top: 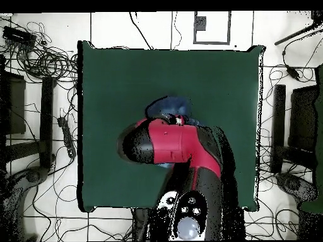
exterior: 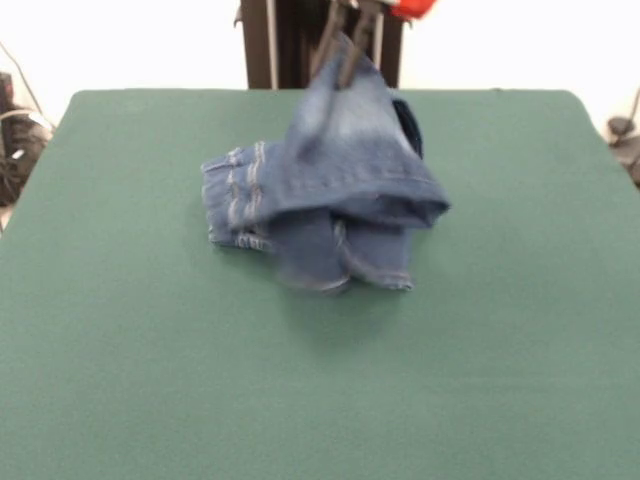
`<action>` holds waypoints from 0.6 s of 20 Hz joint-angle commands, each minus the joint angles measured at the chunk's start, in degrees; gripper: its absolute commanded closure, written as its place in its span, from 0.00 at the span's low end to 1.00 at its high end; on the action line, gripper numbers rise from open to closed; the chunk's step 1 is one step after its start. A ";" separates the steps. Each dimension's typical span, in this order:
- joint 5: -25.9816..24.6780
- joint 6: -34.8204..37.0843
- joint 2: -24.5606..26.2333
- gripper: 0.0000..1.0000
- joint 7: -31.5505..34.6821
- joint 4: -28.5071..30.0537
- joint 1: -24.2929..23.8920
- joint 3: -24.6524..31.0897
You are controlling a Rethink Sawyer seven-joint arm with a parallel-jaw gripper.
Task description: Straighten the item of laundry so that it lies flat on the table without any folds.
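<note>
- While the gripper [exterior: 350, 62] pinches a peak of the jeans [exterior: 325, 195] near the far middle of the table [exterior: 120, 350], the cloth hangs from it like a tent — the fingers look pressed together on the denim, though blur makes the exact hold hard to read.
- Below the raised part, the waistband bunches to the left on the felt, and two folded leg ends rest on the table nearer the camera, so the garment is only partly lifted.
- From overhead, the arm [top: 180, 148] covers nearly all of the jeans [top: 170, 103]; only a blue edge shows beyond it, roughly mid-table, so that view says little about the folds.
- My judgement is that the step in hand is a lift to let the doubled layers fall open; it is best done by rising until the leg ends hang free, not dragging while they are tucked under.
- Once the cloth hangs in one layer, a slow sideways draw as it lowers should lay it out from the trailing end first — dropping straight down would likely rebuild the heap.
- There is ample bare felt on every side, so spreading in any direction seems safe.
- The task looks far from done.
</note>
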 commanded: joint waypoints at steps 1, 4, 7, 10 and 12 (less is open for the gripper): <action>-2.09 9.79 -4.01 1.00 -6.65 1.58 2.39 8.69; -5.33 9.96 -1.13 1.00 -4.39 -0.17 5.51 6.34; -8.79 11.43 3.08 1.00 -0.71 -1.99 9.44 3.34; -11.58 11.01 6.87 1.00 3.68 -2.60 12.46 0.59; -13.55 12.37 10.13 1.00 4.43 -3.52 13.97 -0.65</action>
